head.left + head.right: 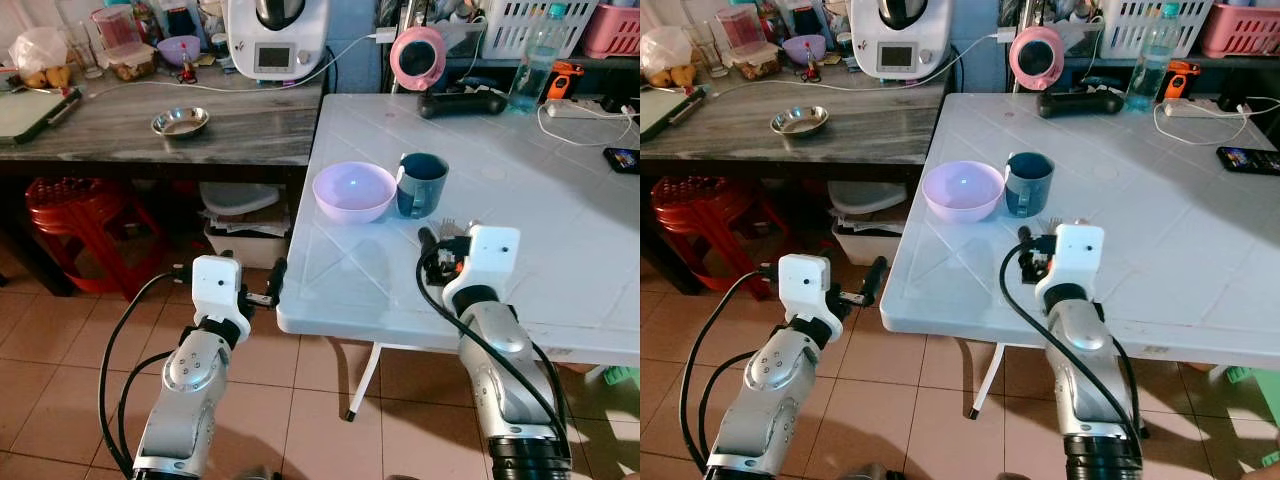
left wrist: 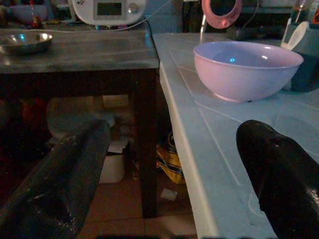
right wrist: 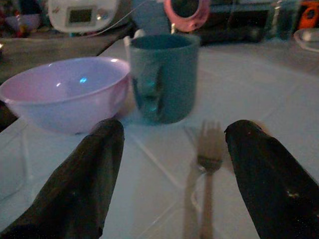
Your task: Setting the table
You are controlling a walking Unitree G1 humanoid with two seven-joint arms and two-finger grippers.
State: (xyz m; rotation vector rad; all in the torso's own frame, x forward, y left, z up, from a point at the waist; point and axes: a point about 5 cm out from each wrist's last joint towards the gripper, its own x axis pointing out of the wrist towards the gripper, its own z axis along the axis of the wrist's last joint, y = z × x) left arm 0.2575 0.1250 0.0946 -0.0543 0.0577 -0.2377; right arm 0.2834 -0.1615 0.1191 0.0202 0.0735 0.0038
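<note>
Right wrist view shows the right tool point(image 3: 169, 164) spread open over the white surface point(image 1: 540, 230), its fingers straddling a fork point(image 3: 209, 164) that lies flat, tines toward a teal mug point(image 3: 162, 74). Beside the mug, just touching or nearly so, sits a lilac bowl point(image 1: 354, 190), empty and glossy. Judging by this, the fork is being placed or about to be picked up; next the tool likely needs to lower squarely and close on the handle. Left tool point(image 1: 258, 290) hovers open at the surface's near corner.
</note>
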